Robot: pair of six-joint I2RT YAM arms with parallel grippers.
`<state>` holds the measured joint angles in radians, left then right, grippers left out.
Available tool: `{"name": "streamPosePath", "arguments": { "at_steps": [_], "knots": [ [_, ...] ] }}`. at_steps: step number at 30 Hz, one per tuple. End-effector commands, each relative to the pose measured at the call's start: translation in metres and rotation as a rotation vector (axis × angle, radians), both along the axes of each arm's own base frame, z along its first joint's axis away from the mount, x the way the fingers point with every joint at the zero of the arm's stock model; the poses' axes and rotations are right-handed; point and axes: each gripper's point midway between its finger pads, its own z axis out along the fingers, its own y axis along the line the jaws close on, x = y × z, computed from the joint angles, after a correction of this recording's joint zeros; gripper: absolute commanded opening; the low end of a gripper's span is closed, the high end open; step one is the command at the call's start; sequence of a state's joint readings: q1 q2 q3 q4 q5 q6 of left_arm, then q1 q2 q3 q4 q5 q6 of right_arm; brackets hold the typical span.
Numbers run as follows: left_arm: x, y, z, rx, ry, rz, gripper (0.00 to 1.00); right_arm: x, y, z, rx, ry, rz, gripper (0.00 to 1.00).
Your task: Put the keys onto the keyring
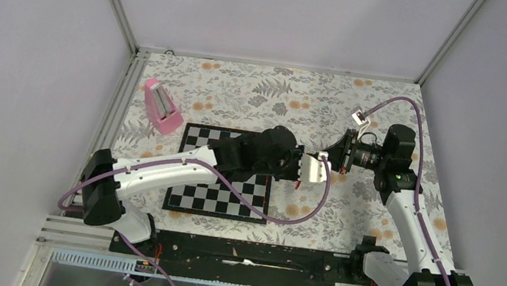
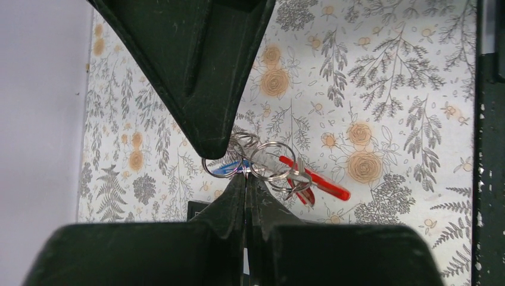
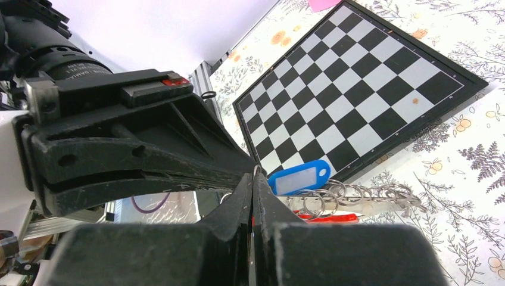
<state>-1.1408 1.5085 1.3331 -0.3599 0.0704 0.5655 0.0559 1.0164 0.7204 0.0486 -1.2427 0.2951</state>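
Blue key tag [image 3: 322,170], white label [image 3: 295,180]

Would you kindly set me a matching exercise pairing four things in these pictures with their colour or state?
Things:
1. oval key tag
2. wedge block
3. chessboard
4. left gripper

Colour or state:
a. pink
b. black and white
c. blue
d. shut on the ring cluster

Pairs: 1-c, 2-a, 3-b, 4-d.

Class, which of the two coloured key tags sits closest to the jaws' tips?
The blue tag, tucked right beside them; the red tag sticks out farther away.
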Motion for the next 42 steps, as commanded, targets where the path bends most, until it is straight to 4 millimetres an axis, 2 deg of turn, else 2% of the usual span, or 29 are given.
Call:
{"name": "streamPosePath", "arguments": {
  "at_steps": [1, 10, 19, 27, 36, 42],
  "knots": [
    [0.006, -0.014, 0.021, -0.072, -0.025, 0.044, 0.00, 0.008, -0.002, 0.008, 0.005, -0.048, -0.027, 0.00],
    [0.014, 0.003, 0.019, -0.061, -0.092, 0.087, 0.00, 0.000, -0.001, 0.012, 0.015, -0.082, 0.014, 0.00],
    [0.025, 0.011, 0.028, -0.068, -0.134, 0.109, 0.00, -0.005, -0.002, 0.003, -0.009, -0.093, 0.032, 0.00],
    [0.030, 0.009, 0.039, -0.060, -0.171, 0.104, 0.00, -0.005, -0.003, -0.002, -0.012, -0.088, 0.035, 0.00],
    [0.033, 0.006, 0.041, -0.026, -0.195, 0.086, 0.00, -0.003, -0.003, -0.009, -0.018, -0.083, 0.015, 0.00],
    [0.025, 0.007, 0.038, -0.014, -0.160, 0.051, 0.00, 0.006, -0.007, -0.010, -0.063, -0.125, -0.037, 0.14]
  ]
}}
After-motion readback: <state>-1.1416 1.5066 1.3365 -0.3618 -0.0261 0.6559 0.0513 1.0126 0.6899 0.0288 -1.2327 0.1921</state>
